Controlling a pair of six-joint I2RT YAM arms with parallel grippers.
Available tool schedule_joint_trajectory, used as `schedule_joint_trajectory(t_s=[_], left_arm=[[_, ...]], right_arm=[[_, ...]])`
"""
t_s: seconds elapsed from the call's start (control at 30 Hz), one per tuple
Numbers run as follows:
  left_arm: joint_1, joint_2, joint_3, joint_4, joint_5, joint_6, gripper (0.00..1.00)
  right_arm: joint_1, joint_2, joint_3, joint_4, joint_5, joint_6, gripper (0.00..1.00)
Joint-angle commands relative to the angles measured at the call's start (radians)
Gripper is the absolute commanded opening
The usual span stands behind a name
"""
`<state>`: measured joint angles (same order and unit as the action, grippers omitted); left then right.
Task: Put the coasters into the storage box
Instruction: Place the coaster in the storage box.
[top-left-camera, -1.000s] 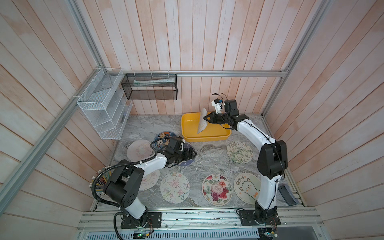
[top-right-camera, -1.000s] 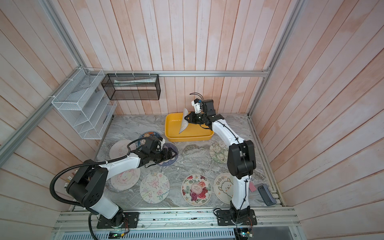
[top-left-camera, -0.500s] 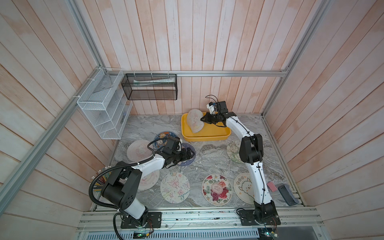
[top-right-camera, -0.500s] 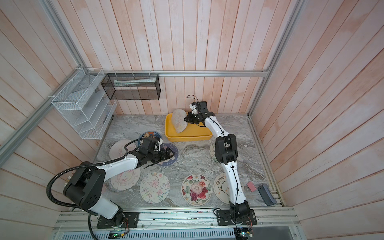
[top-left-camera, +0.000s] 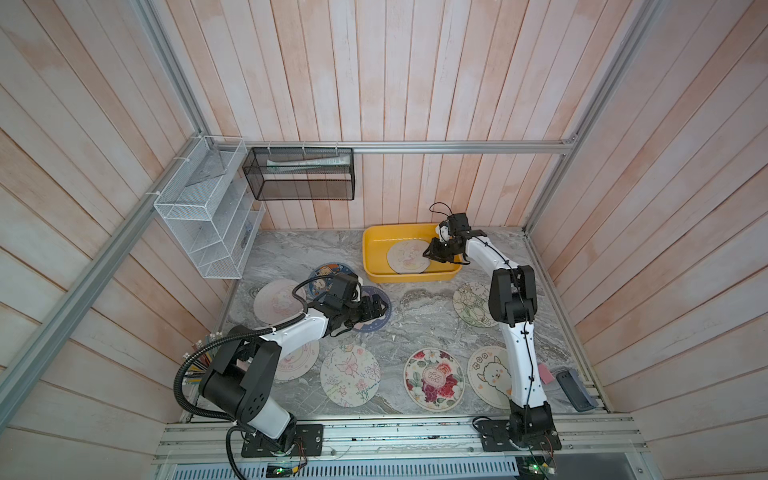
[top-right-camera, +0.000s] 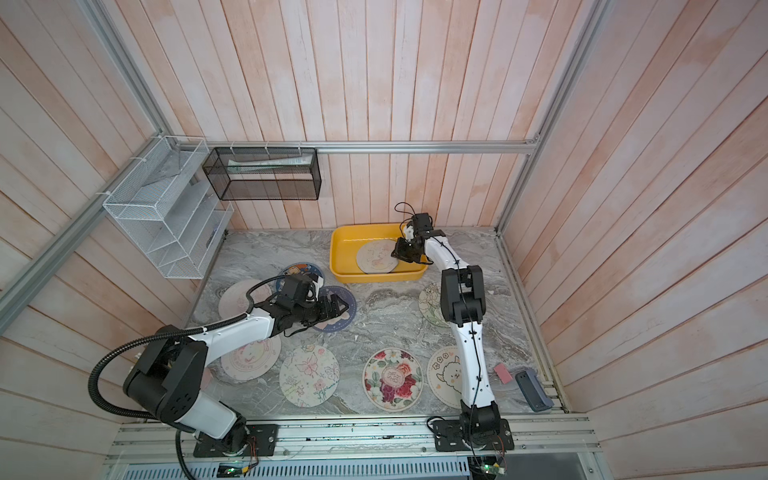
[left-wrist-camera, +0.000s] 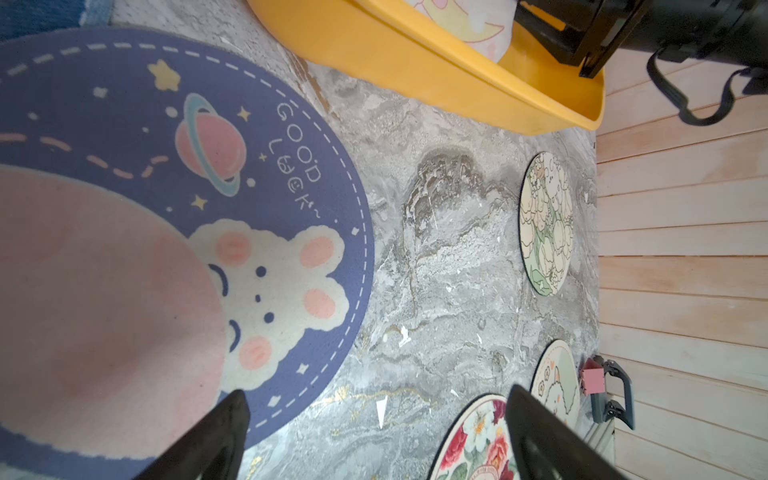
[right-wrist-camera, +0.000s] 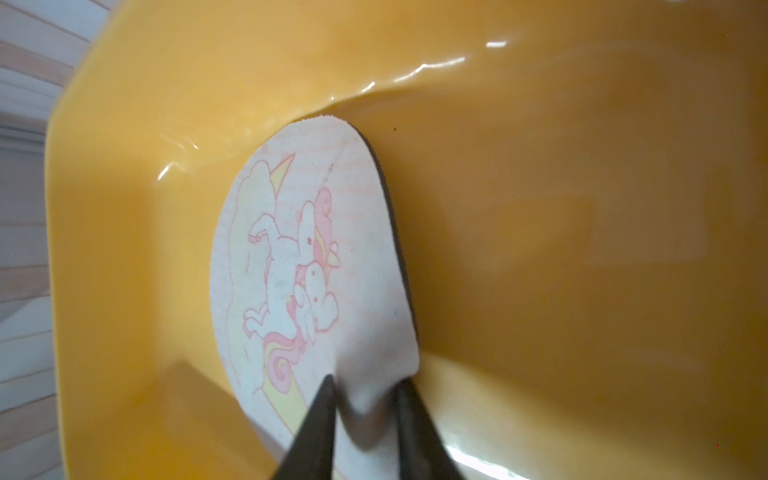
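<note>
The bench (top-left-camera: 419, 332) carries everything, and I take the box (top-left-camera: 375, 249) at its back as my mark. The other coasters (top-left-camera: 434, 380) lie flat in front of the box. The unicorn coaster (top-left-camera: 407, 258) is inside it, with one edge riding up the box wall. The right fingers (top-left-camera: 429, 254) reach in over the box's right end. They are parted, and the unicorn coaster's rim sits loose between them rather than pinched.

I judge the next pick belongs to the left arm. The blue coaster (left-wrist-camera: 266, 166) lies just in front of the box's front left corner, under the left fingers (top-left-camera: 380, 308), which are spread wide and hold nothing. It is round, so there is no axis to line up. In the left wrist view one fingertip shows against its rim and the other against bare bench, so a straight drop should straddle the edge.

A second ago the unicorn coaster stood on edge, pinched tight above the box. The left arm has hardly moved, and its fingers are a shade wider.
</note>
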<state>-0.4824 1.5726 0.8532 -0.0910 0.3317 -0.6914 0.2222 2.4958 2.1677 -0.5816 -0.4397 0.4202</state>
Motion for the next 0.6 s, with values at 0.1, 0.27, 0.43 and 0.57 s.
schedule_joint_trajectory(t_s=[0.1, 0.27, 0.43, 0.57], left_arm=[[0.015, -0.033, -0.018, -0.019, -0.031, 0.025, 0.98], [0.031, -0.039, -0.020, -0.033, -0.041, 0.034, 0.98], [0.089, -0.051, -0.019, -0.067, -0.059, 0.062, 0.99], [0.166, -0.047, 0.003, -0.125, -0.102, 0.113, 0.99]], right_arm=[[0.006, -0.108, -0.010, -0.027, 0.061, -0.047, 0.55], [0.009, -0.144, -0.020, -0.046, 0.054, -0.062, 0.56], [0.026, -0.249, -0.117, -0.027, 0.019, -0.077, 0.58], [0.064, -0.389, -0.284, 0.019, -0.013, -0.090, 0.63]])
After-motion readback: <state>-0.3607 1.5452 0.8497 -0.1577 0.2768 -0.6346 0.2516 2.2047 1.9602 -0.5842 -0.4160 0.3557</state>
